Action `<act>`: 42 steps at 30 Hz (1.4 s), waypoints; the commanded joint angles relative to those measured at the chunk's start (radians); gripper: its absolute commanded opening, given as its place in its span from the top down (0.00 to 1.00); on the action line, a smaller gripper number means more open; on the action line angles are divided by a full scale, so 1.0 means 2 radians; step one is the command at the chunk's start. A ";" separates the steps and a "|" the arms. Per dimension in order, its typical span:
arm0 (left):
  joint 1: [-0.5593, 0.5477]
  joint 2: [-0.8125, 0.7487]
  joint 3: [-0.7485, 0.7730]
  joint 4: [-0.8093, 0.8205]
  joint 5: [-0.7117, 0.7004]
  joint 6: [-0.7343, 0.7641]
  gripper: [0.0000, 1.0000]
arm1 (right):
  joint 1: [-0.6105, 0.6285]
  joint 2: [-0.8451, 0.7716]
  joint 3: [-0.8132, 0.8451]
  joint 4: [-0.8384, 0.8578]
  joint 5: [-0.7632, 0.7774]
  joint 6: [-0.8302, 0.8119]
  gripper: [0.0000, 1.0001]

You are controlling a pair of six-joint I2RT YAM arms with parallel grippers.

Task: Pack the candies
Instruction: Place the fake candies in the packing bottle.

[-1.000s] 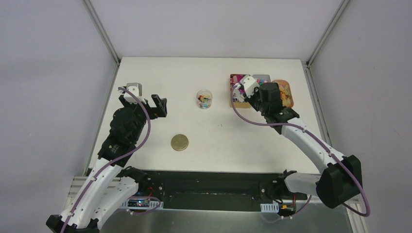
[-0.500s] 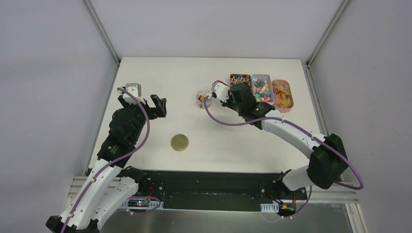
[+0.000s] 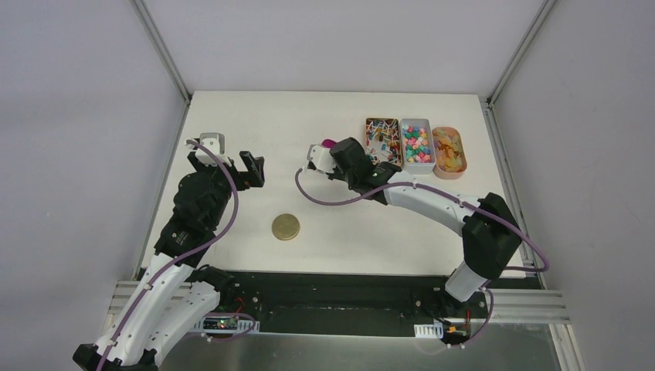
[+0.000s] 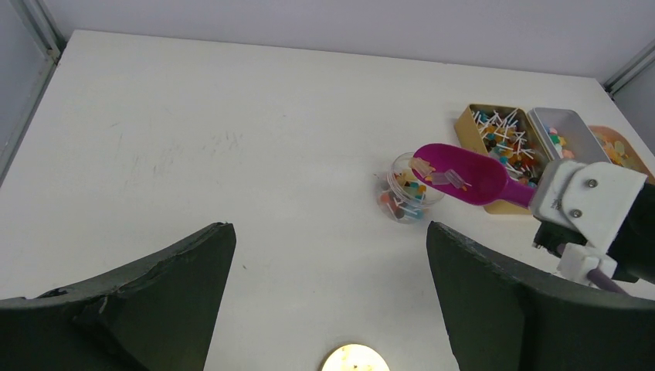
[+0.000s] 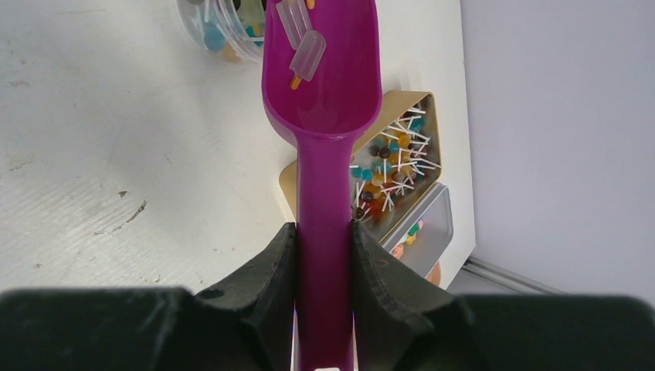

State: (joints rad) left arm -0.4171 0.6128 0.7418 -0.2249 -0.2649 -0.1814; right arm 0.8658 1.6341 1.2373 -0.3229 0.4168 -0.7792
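The white table [image 3: 255, 124] is lightly scuffed and enclosed by pale grey walls [image 3: 332, 39]. The candies [image 3: 417, 144] fill three trays [image 3: 402, 147] at the far right, and a gold lid [image 3: 286, 226] lies near centre. In the overhead view the right arm largely hides the jar [image 4: 405, 193]. The left wrist view shows the scoop [image 5: 324, 93] tipped over the jar's mouth. The right gripper [image 5: 324, 239] clamps the scoop's handle, with two wrapped pieces in its bowl. The left gripper [image 4: 328, 232] is spread wide and holds nothing.

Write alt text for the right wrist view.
The right tool grips a magenta scoop by its handle, its bowl holding a few wrapped candies, tip over a clear jar. A gold tin of stick candies sits beside.
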 commanded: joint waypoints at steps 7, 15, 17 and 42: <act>0.003 -0.008 0.001 0.004 -0.013 0.010 0.01 | 0.017 0.014 0.041 -0.013 0.054 -0.023 1.00; 0.003 -0.007 0.001 0.004 -0.013 0.010 0.01 | 0.020 0.018 0.050 -0.018 0.070 -0.032 1.00; 0.003 -0.007 0.000 0.004 -0.013 0.010 0.01 | 0.021 0.018 0.051 -0.020 0.072 -0.034 1.00; 0.003 -0.009 0.001 0.004 -0.015 0.009 0.01 | 0.039 0.040 0.061 -0.044 0.126 -0.073 1.00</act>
State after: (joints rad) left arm -0.4171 0.6064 0.7418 -0.2256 -0.2836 -0.1810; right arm 0.9333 1.7153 1.3094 -0.4236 0.6117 -0.8928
